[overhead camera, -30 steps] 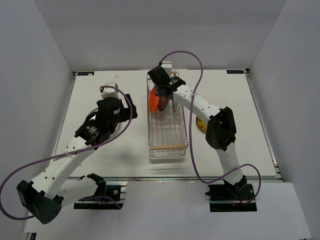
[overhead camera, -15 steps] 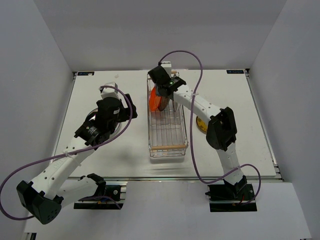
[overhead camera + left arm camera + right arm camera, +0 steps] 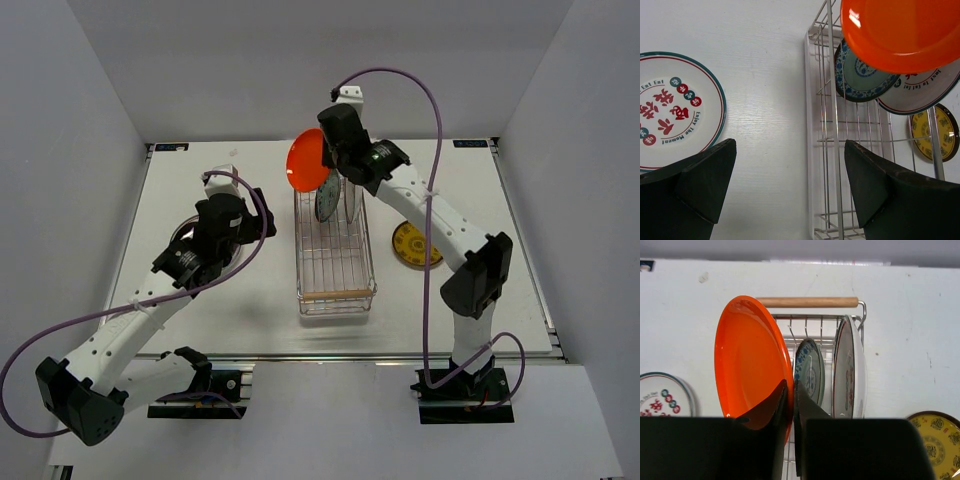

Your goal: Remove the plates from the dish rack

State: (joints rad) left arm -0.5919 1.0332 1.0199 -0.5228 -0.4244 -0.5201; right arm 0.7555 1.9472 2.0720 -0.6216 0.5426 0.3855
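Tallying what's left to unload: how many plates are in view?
5. Orange plate in the right jaws above the rack; patterned plate and white plate standing in it; yellow plate on the table to its right; dotted plate to its left. None looks hidden.

Round white teal-rimmed plate, left of the left gripper, reads "Eat Eat" and "Enjoy The Moment".
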